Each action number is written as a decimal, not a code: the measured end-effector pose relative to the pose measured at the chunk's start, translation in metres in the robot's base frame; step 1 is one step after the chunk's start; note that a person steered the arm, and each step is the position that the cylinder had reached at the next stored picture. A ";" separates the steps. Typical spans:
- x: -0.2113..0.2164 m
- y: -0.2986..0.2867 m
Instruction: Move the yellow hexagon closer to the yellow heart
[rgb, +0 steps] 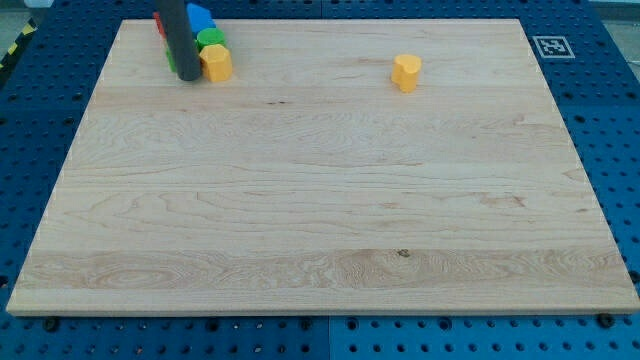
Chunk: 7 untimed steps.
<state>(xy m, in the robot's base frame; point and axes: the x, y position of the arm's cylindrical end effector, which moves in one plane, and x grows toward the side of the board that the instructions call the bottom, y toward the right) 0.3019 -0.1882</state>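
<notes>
The yellow hexagon (216, 63) sits near the view's top left on the wooden board (320, 200). My tip (187, 76) is just to the left of the hexagon, touching or nearly touching its left side. The yellow heart (406, 72) stands alone toward the view's top, right of centre, far from the hexagon. The rod hides part of the blocks behind it.
A green block (211, 39), a blue block (200, 17) and a red block (159, 24) cluster at the board's top left edge, just above the hexagon. A fiducial marker (549, 46) lies off the board's top right corner.
</notes>
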 end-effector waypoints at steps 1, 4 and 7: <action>-0.008 -0.028; -0.008 0.019; 0.005 0.100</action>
<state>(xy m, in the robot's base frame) 0.3073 -0.0879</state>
